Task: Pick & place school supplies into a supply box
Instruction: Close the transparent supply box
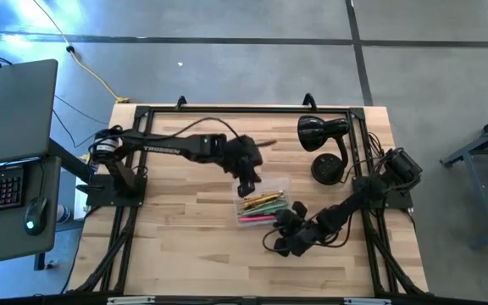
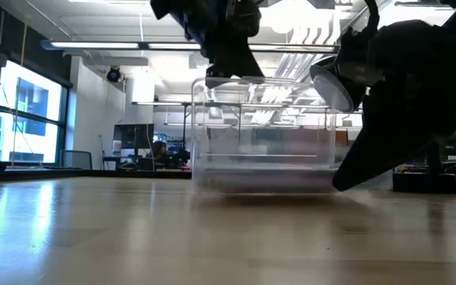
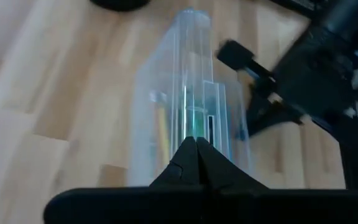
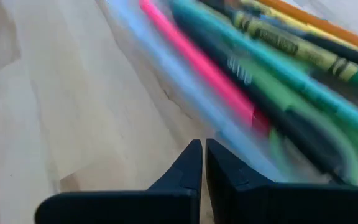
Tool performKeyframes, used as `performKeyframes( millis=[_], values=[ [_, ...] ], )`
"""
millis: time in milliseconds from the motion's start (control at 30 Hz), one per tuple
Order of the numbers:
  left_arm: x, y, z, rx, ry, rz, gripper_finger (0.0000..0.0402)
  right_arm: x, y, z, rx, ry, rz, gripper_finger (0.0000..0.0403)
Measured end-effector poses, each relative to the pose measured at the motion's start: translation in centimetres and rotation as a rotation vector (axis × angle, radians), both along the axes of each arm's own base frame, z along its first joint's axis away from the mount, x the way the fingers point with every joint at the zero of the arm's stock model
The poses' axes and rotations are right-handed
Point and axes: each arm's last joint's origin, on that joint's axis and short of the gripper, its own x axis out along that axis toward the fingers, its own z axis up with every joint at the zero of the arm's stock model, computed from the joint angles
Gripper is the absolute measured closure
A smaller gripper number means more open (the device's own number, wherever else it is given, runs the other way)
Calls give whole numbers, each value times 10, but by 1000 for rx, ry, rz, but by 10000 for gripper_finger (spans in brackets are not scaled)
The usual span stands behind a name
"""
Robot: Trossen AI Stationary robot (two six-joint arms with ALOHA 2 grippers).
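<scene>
Here we find the left gripper (image 1: 248, 188) closed above the supply box (image 1: 263, 206) holding pencils and pens (image 4: 278, 68); right gripper (image 4: 202, 152) closed beside it.

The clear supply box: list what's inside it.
The supply box holds pens and pencils: pink, green, teal, yellow, orange and dark ones, lying lengthwise. The left gripper hangs over one end, covering what lies below it. Scissors cannot be made out.
</scene>
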Motion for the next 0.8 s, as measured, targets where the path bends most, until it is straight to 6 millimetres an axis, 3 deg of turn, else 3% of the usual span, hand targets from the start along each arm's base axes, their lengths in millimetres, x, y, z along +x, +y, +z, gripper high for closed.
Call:
performKeyframes(
  millis=[333,600,800],
  values=[
    [-1,-52,-5,58,36,-18,389,-12,19,0,0,-18,43,402],
    [-3,-78,-7,103,26,14,392,-16,28,2,-5,-40,77,403],
    [-5,-89,-8,169,12,39,386,-21,32,27,-103,-179,68,403]
  ],
)
